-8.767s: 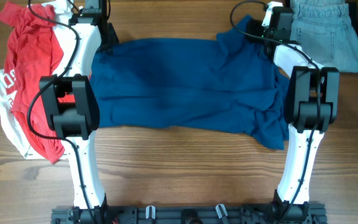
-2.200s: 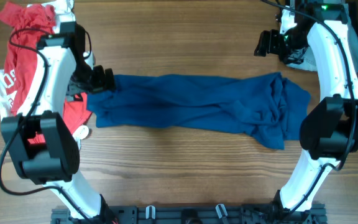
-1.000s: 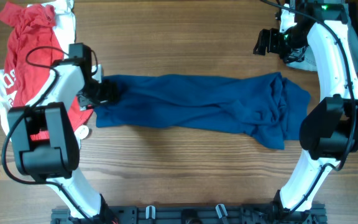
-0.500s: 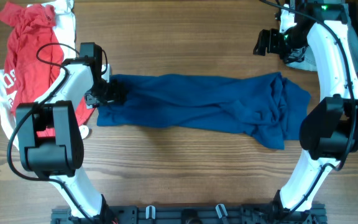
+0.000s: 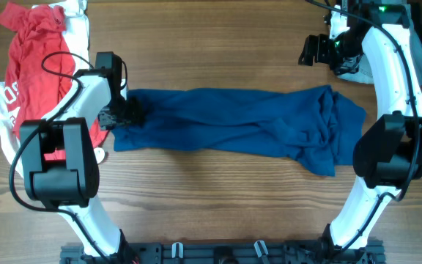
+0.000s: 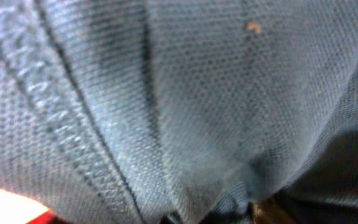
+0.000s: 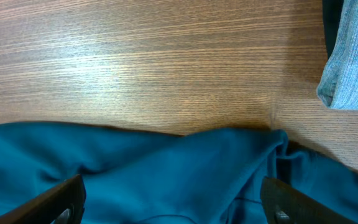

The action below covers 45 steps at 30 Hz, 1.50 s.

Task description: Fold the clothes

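Across the ctr of the light-brown wooden table (image 5: 218, 205), the dark blue knit shirt (image 5: 233, 128) lies as a long band running left to right. It's fairly smooth on the left half and bunched w/ stacked wrinkles at the right end, where one corner droops toward the near edge. The left gripper (image 5: 127, 111) sits at the shirt's left end, touching the cloth, and the fabric gathers slightly around it. The left wrist cam is filled edge to edge w/ blue knit and a stitched seam (image 6: 61, 130) running diagonally. The fingers are hidden there, so can't tell if the jaws are apart or clamped on the fabric. The right gripper (image 5: 310, 51) is off the shirt, over bare wood on the far side near the right end. In the right wrist cam its dark fingertips (image 7: 64, 198) stand wide apart w/ nothing btw them, and the shirt's far edge lies below them. A crumpled red jersey garment (image 5: 35, 66) is heaped at the table's left side, just beside the shirt's left end, on top of a white garment (image 5: 2, 132) w/ red print. Light grey-blue denim (image 7: 353, 56) lies at the far right corner, close to the shirt but not touching it.
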Available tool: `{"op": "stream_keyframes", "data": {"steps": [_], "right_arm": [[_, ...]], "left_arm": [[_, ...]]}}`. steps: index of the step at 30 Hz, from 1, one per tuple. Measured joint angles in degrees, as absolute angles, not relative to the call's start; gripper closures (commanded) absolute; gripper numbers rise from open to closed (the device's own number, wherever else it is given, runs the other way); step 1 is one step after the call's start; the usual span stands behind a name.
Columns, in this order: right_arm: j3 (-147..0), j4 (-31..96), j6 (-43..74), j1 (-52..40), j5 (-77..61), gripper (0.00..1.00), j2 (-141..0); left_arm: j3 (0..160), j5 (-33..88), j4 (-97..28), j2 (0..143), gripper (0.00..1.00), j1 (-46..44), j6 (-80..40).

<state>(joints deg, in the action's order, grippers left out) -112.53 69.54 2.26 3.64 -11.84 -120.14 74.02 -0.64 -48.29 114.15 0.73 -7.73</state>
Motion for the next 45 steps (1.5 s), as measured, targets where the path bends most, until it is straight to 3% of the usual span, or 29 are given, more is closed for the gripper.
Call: {"op": "stream_keyframes", "data": {"steps": [2,8,12,15,16,19,21,27,37,45], "right_arm": [[-112.5,69.5,2.3,3.6,-11.9,0.1,-120.1],[-112.5,69.3,2.7,3.6,-12.0,0.11,-120.1],[-112.5,69.2,3.6,3.6,-12.1,0.23,-120.1],[-112.5,69.6,4.3,3.6,-13.6,0.43,-120.1],[-112.5,70.1,4.5,3.6,-14.4,0.57,-120.1],[-112.5,73.1,5.2,3.6,-15.8,0.83,-120.1],[-112.5,75.6,5.6,3.6,-16.5,0.94,-120.1],[-110.5,80.5,3.3,3.5,-22.0,0.96,-120.1],[-93.2,70.4,2.1,-1.4,-27.4,0.96,-119.8],[-92.5,64.1,2.1,-1.2,-30.0,0.96,-119.8]], "left_arm": [[74.6,0.3,-46.9,114.6,0.96,0.4,-8.6],[75.5,1.8,-46.2,115.3,0.96,0.1,-11.4],[75.4,2.0,-46.4,115.0,0.96,0.4,-13.0],[75.4,2.9,-47.4,114.6,0.96,1.2,-13.7],[75.4,2.9,-48.4,114.5,0.96,1.5,-13.9],[75.4,2.4,-51.7,112.6,0.96,3.4,-14.3],[75.4,1.3,-52.1,109.5,0.96,4.8,-14.4],[75.5,-2.7,-51.2,99.1,0.96,6.7,-14.5],[75.4,-4.7,-50.2,96.4,0.96,5.9,-13.6],[75.4,-7.7,-48.2,96.4,0.96,-6.8,-10.6]]}}
